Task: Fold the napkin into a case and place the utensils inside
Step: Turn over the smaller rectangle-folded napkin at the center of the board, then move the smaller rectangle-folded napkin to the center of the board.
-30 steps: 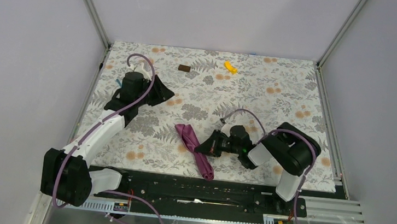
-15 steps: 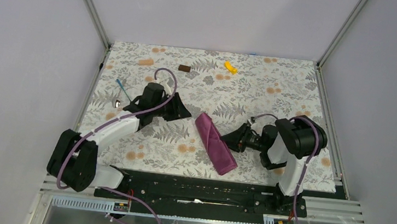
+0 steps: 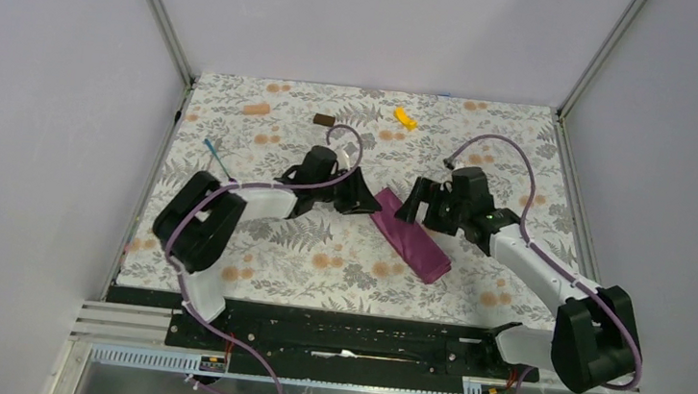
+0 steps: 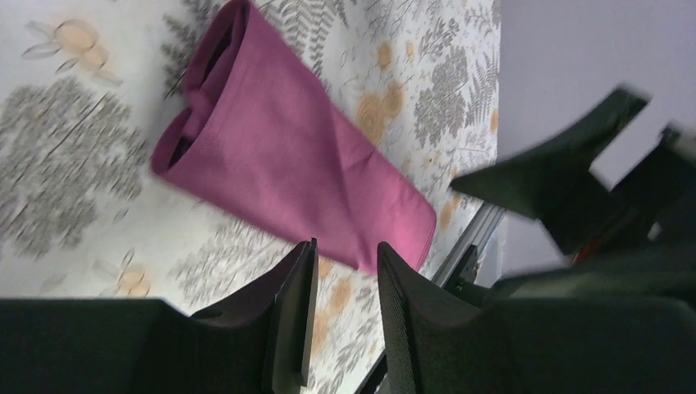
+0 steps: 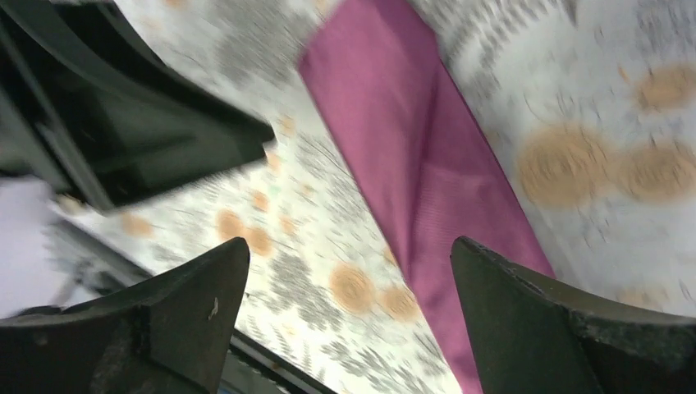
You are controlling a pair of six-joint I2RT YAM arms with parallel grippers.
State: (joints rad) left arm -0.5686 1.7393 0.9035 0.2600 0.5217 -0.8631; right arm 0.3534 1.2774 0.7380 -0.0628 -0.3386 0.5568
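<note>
Napkin (image 3: 409, 236) is lying folded flat, soft, light, surely floppy; pinching its layered open end looks best. Left gripper (image 4: 345, 246) is hovering narrowly parted, empty; right gripper (image 5: 349, 242) is gaping wide, empty.

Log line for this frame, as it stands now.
napkin folded strip, lying free | left claw slightly open, empty | right claw wide open, empty

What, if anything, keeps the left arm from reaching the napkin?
Probably nothing, so yes: the left gripper is right beside the napkin, nothing between them; the right gripper stands open opposite.
</note>
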